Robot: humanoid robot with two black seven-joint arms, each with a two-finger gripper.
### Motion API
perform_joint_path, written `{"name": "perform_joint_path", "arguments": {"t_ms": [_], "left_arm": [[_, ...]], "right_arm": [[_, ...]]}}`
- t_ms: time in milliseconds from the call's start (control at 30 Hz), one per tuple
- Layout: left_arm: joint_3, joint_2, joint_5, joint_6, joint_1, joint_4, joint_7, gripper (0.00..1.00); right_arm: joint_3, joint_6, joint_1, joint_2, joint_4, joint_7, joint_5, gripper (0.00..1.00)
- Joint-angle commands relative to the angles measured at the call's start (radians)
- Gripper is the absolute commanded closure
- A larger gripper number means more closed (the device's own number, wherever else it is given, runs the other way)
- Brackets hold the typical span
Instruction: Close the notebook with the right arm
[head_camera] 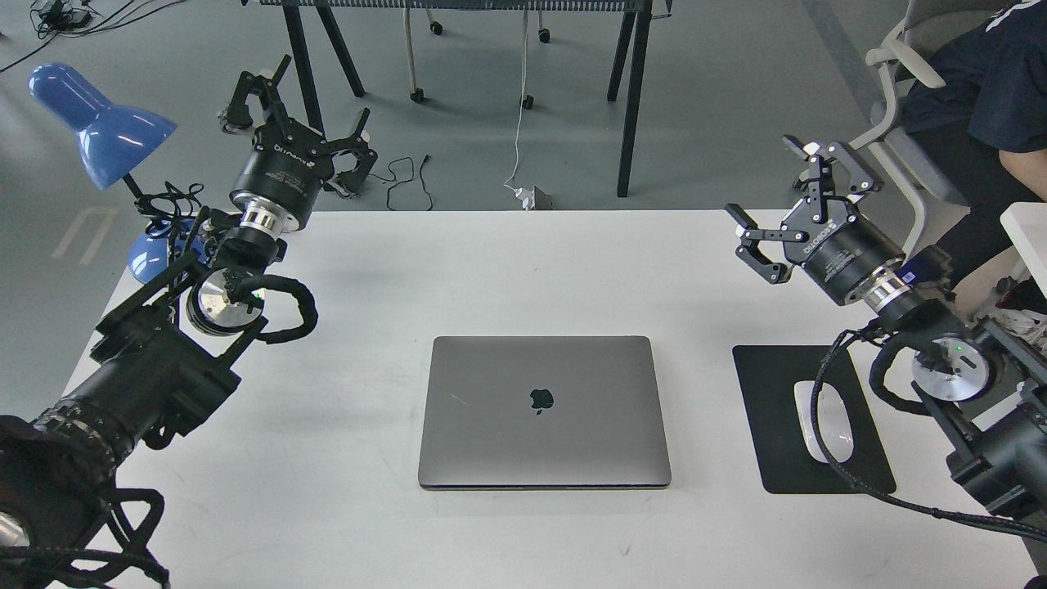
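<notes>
Nothing seems left for you to press: the notebook (544, 411) lies lid-down mid-bench, so keep the right arm's fingers (797, 214), spread wide and empty, raised well clear of it.

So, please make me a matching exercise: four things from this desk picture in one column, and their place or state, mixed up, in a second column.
Column 1:
1. notebook
2. white mouse
3. blue lamp
4. right gripper

Column 2:
A. at the table's far left corner
B. open, holding nothing, above the table
C. closed, lid flat, middle of the table
D. lying on the black mouse pad

Pairs: 1-C, 2-D, 3-A, 4-B
</notes>
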Motion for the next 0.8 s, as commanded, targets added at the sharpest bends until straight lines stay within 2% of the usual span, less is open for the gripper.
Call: {"name": "perform_joint_path", "arguments": {"t_ms": [0, 67, 200, 233, 767], "left_arm": [[0.0, 0.0, -0.001, 0.0, 0.0, 0.0, 0.0, 0.0], [0.0, 0.0, -0.001, 0.0, 0.0, 0.0, 0.0, 0.0], [0.0, 0.0, -0.001, 0.0, 0.0, 0.0, 0.0, 0.0], [0.0, 0.0, -0.001, 0.0, 0.0, 0.0, 0.0, 0.0], [0.002, 0.0, -0.001, 0.0, 0.0, 0.0, 0.0, 0.0]], "right_arm": [[0.046, 0.0, 0.043, 0.0, -0.087, -0.01, 0.015, 0.0], [0.049, 0.003, 0.073, 0.0, -0.153, -0.018, 0.043, 0.0], [0.044, 0.005, 0.116, 0.006, -0.268, -0.12, 0.272, 0.0], [0.043, 0.006, 0.123, 0.009, -0.291, -0.129, 0.314, 0.0], [0.029, 0.001, 0.194, 0.04, -0.328, -0.128, 0.351, 0.0]]}}
